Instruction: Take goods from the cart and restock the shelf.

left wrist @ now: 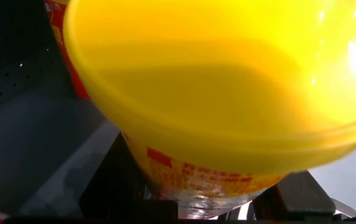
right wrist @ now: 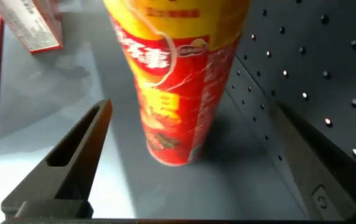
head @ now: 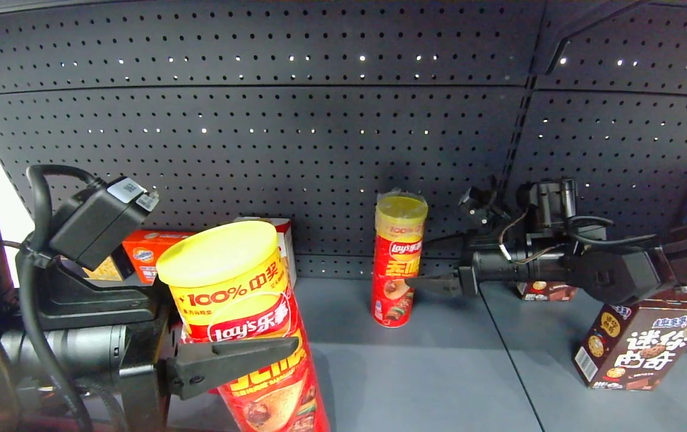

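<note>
Left gripper (head: 241,360), head view: clamped on a chip can (head: 229,288), held tilted low at the shelf (head: 439,372) front. Right gripper (head: 424,282) spread beside a standing can (head: 396,264). Left wrist view: yellow lid (left wrist: 228,81) close. Right wrist view: fingers (right wrist: 72,155) clear both sides; lined up to grasp the can.

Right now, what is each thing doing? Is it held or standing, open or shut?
left gripper: shut on the near chip can.
right gripper: open, one finger on each side of the far chip can.
near chip can: lid on, held.
far chip can: upright on the shelf, lid on, not gripped.
brown cookie box: closed, standing on the shelf.
</note>
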